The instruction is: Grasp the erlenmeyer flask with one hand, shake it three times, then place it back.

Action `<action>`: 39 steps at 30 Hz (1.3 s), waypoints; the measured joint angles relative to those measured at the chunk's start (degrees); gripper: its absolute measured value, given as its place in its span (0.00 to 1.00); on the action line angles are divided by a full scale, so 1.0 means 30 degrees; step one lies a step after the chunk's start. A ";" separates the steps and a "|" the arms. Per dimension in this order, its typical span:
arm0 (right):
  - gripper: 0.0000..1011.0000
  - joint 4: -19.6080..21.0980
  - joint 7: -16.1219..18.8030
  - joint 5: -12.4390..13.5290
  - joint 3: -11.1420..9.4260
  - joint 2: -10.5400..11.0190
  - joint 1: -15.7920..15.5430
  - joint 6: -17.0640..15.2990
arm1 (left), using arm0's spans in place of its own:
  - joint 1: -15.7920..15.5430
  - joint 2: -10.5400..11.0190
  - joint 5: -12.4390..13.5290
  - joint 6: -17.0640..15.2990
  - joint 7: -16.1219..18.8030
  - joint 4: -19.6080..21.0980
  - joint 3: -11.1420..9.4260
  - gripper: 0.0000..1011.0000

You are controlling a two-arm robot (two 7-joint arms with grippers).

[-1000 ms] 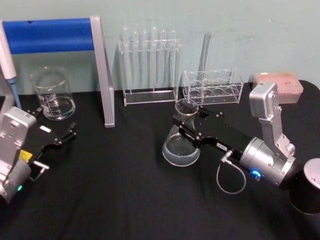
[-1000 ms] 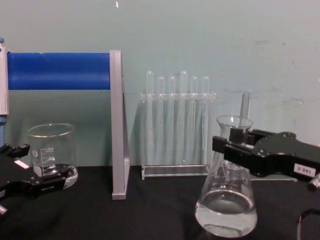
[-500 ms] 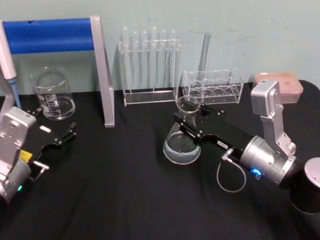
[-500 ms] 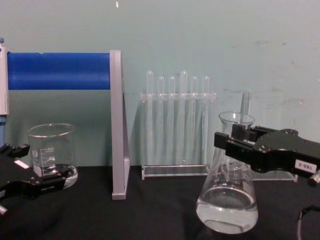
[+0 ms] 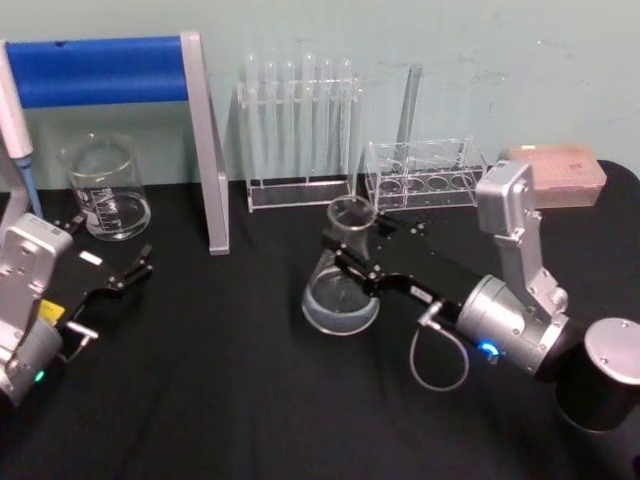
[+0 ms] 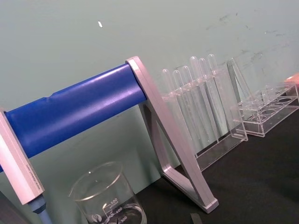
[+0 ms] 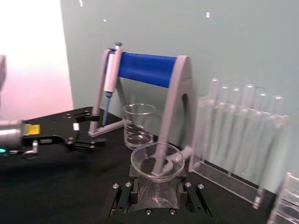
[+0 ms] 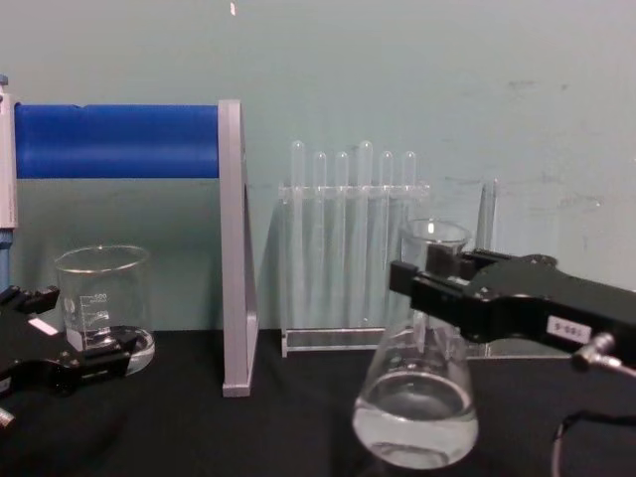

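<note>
The erlenmeyer flask (image 5: 340,293) is clear glass with a little clear liquid in its wide base. It sits near the table's middle, leaning slightly. My right gripper (image 5: 352,250) is shut on its neck just under the flared rim. From the chest view the flask (image 8: 415,409) hangs from the black right gripper (image 8: 429,285), its base close to the black cloth; whether it touches I cannot tell. The right wrist view looks down into the flask's rim (image 7: 156,162) between the jaws. My left gripper (image 5: 108,268) rests open at the left edge, away from the flask.
A glass beaker (image 5: 105,190) stands at back left under a blue-barred pipette stand (image 5: 100,70). A test tube rack (image 5: 298,130) and a lower clear rack (image 5: 425,170) line the back wall. A pink box (image 5: 555,165) sits back right.
My right gripper has carried the flask to the left, after a small shift to the right half a second ago. The left arm has not moved.
</note>
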State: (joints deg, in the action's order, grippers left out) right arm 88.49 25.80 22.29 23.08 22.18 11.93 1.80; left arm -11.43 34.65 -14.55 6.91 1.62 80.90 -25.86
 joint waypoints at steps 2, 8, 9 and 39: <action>0.44 0.0120 0.0105 -0.0031 0.0228 -0.0077 0.0000 -0.0075 | 0.0000 -0.0001 0.0000 0.0001 0.0001 -0.0001 0.0000 0.99; 0.44 0.0425 0.0558 -0.0086 0.0908 -0.0176 0.0022 -0.0233 | -0.0001 0.0000 0.0000 0.0001 0.0000 0.0000 -0.0001 0.99; 0.44 0.0463 0.0616 -0.0087 0.0995 -0.0182 0.0028 -0.0254 | -0.0001 0.0000 0.0000 0.0001 0.0000 0.0000 -0.0001 0.99; 0.44 0.0796 0.0834 0.0189 0.2005 -0.0098 0.0157 -0.0043 | 0.0000 0.0000 0.0000 0.0001 0.0001 0.0000 0.0000 0.99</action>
State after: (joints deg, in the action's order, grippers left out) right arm 90.88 28.30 22.86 29.10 21.88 12.40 1.68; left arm -11.43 34.65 -14.55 6.91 1.62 80.90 -25.86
